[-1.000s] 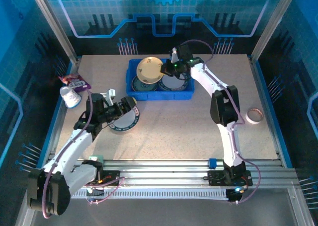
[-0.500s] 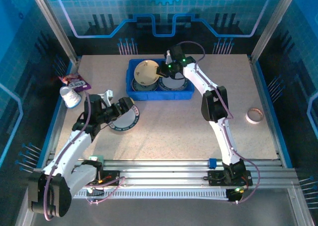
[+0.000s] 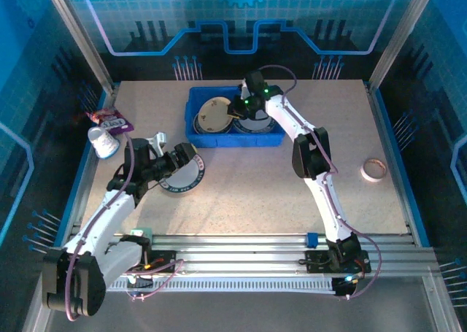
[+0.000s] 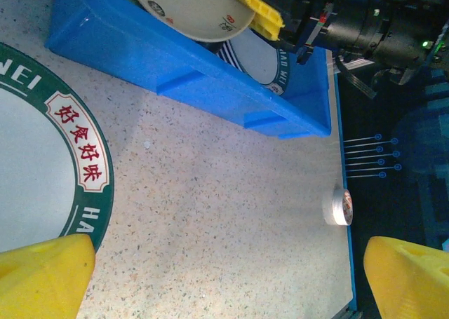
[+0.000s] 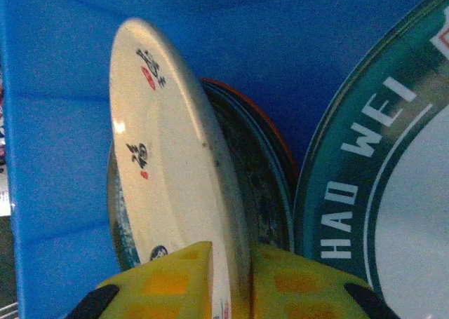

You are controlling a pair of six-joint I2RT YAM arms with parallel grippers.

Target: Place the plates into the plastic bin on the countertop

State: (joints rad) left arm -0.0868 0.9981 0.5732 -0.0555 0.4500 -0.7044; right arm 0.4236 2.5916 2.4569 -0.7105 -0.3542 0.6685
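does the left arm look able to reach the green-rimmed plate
Probably yes: the left gripper hangs open right at the plate, which lies alone on the counter, with nothing between them.

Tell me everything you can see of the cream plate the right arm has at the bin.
The cream plate is round, glossy and ceramic-looking, with small black and red marks on its face. The right gripper pinches its rim between yellow fingers. It is steeply tilted inside the blue bin, over a stack topped by a dark plate, beside a teal-rimmed plate. Whether its lower edge touches the stack is unclear.
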